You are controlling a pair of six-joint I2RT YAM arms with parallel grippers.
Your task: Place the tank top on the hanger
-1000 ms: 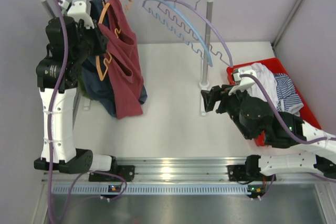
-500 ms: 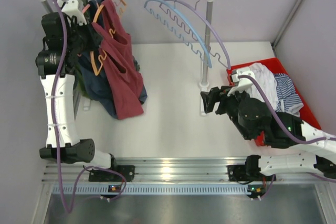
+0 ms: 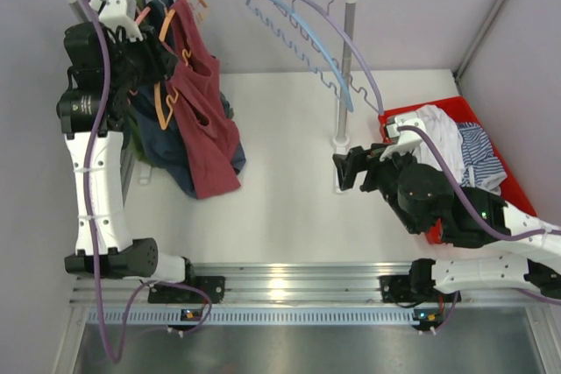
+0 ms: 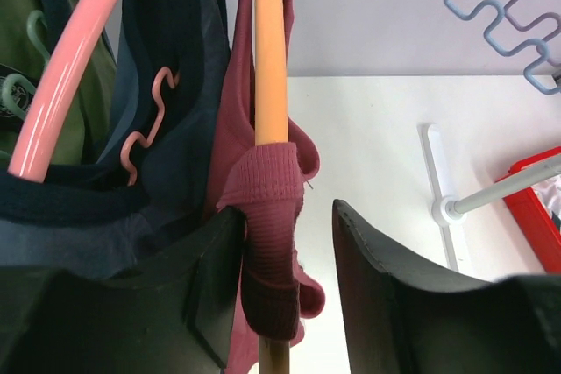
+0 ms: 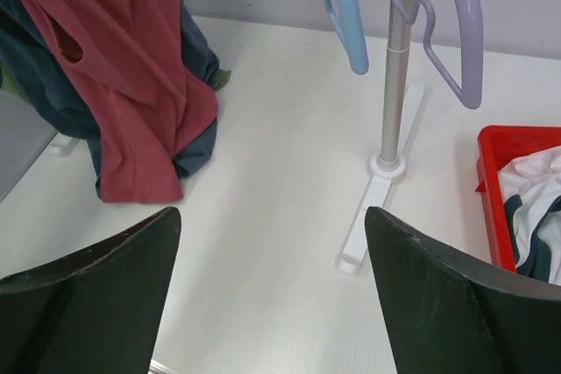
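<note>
We find a strap of the soft maroon tank top [image 4: 267,208] looped over the orange plastic hanger [image 4: 270,67], lying unclamped between the parted jaws of the left gripper [image 4: 287,216]. The right gripper [image 5: 272,216] gapes empty, well away from the hanger. In backing off, a jaw could snag the strap and drag it off the hanger.

A robotics lab cell: bare grey partition walls [image 3: 421,24], a white table [image 3: 280,199], and an aluminium mounting rail [image 3: 289,282].
</note>
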